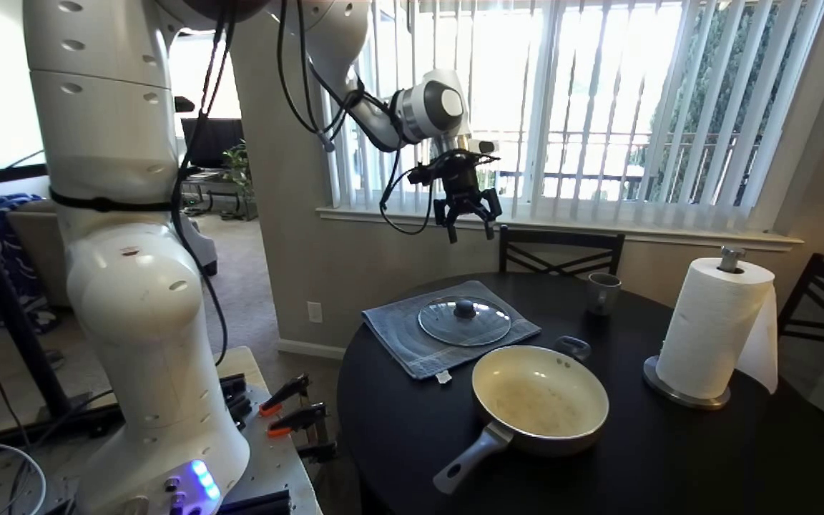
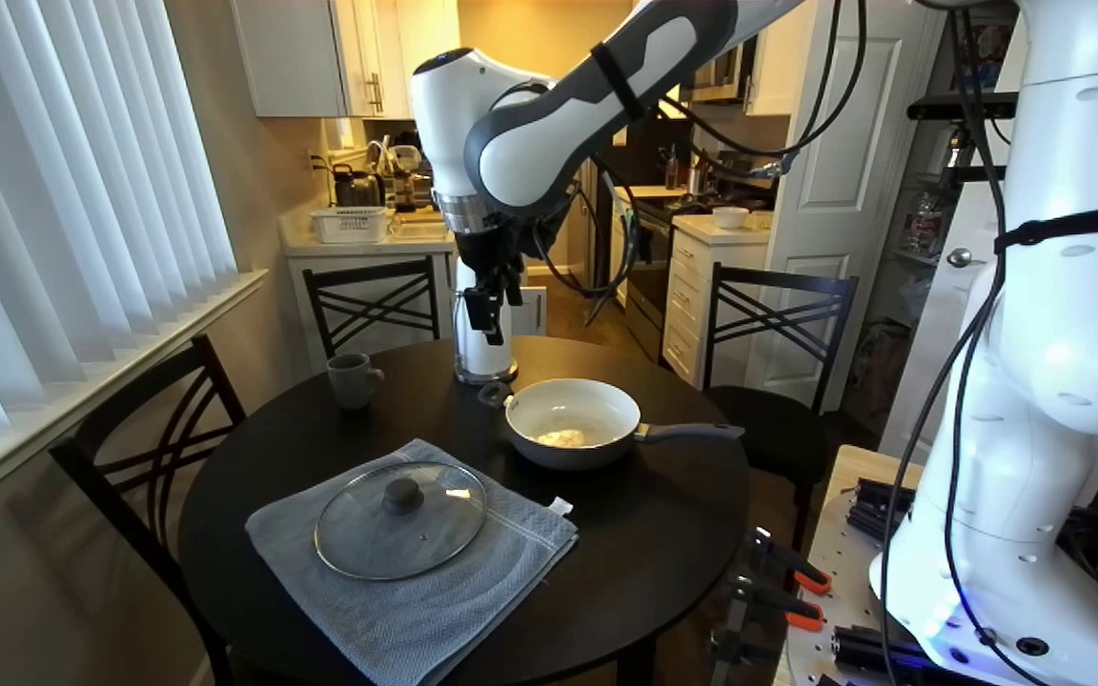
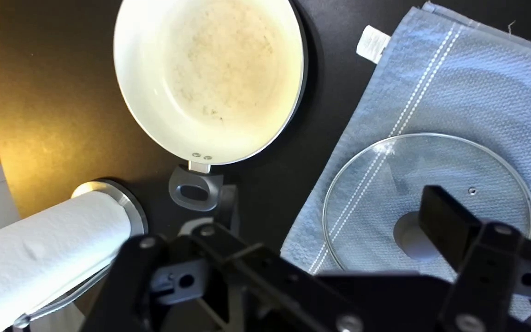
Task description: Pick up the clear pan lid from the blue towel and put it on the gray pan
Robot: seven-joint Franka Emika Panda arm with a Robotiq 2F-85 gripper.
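The clear pan lid [image 1: 448,330] lies flat, dark knob up, on the blue towel [image 1: 394,336]; lid [image 2: 401,534] and towel [image 2: 501,572] also show in an exterior view. The gray pan [image 1: 541,393] stands beside the towel, cream inside, its long handle pointing away from the small loop handle; it also shows in an exterior view [image 2: 573,419]. My gripper [image 1: 471,232] is open and empty, high above the table. In the wrist view the gripper [image 3: 334,212] has its fingers wide apart; one finger partly covers the knob of the lid [image 3: 367,203]. The pan [image 3: 228,78] is at the upper left.
A paper towel roll [image 1: 716,329] stands upright on a metal base near the pan's loop handle. A gray mug [image 1: 603,293] stands on the round dark table [image 1: 412,429] near the window side. Dark chairs [image 2: 778,324] surround the table. Clamps [image 1: 294,408] sit on the robot's base edge.
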